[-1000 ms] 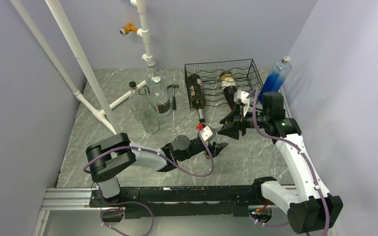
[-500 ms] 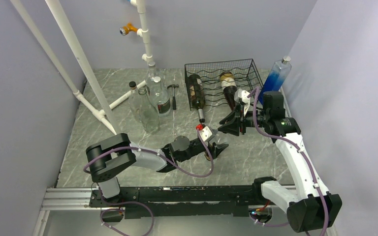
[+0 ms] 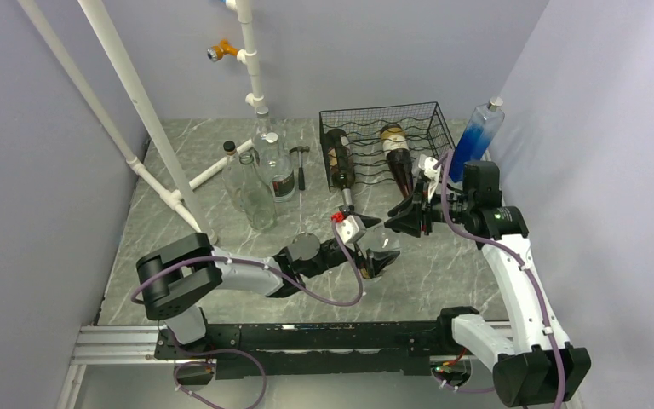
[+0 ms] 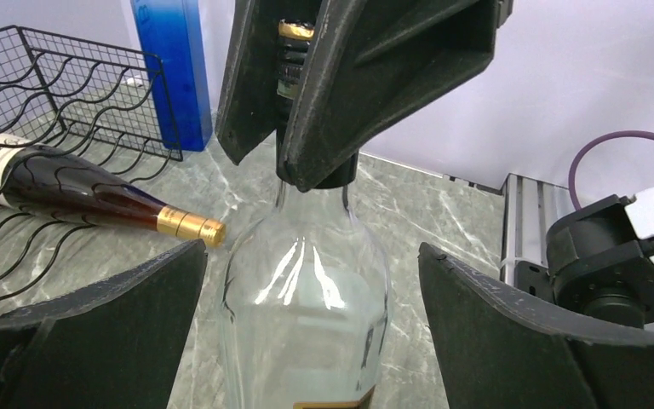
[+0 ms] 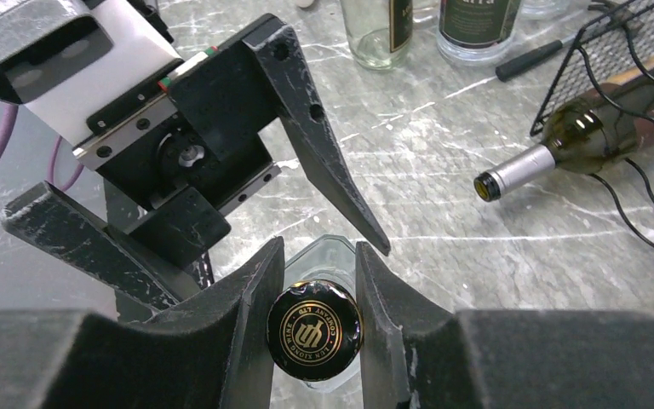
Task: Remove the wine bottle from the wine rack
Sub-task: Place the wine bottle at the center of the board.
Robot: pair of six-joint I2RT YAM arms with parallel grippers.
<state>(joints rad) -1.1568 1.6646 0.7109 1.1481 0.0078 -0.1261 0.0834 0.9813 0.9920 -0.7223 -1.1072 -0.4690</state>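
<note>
1. the right arm's black two-finger gripper (image 5: 317, 256) is pinching the clear glass wine bottle (image 4: 306, 290) by the neck, just under its black, gold-crested cap.
2. the left arm's black gripper (image 4: 311, 251) is holding its fingers spread wide on either side of the bottle's body, gripping nothing.
3. the bottle is sitting out over the grey marbled table (image 3: 443, 273), in front of the black wire wine rack (image 3: 392, 115) and apart from it; whether its base is resting on the table cannot be told.
4. a dark silver-capped bottle (image 5: 553, 145) and a dark gold-capped bottle (image 4: 85, 192) are lying in the rack, necks poking out the front.
5. the lift-out itself is looking done, and a hand-over between the arms appears to be finishing.
6. the next move is likely calling for the right arm to carry the weight by the neck alone, keeping the bottle off the spread fingers while placing it upright on bare table.
</note>
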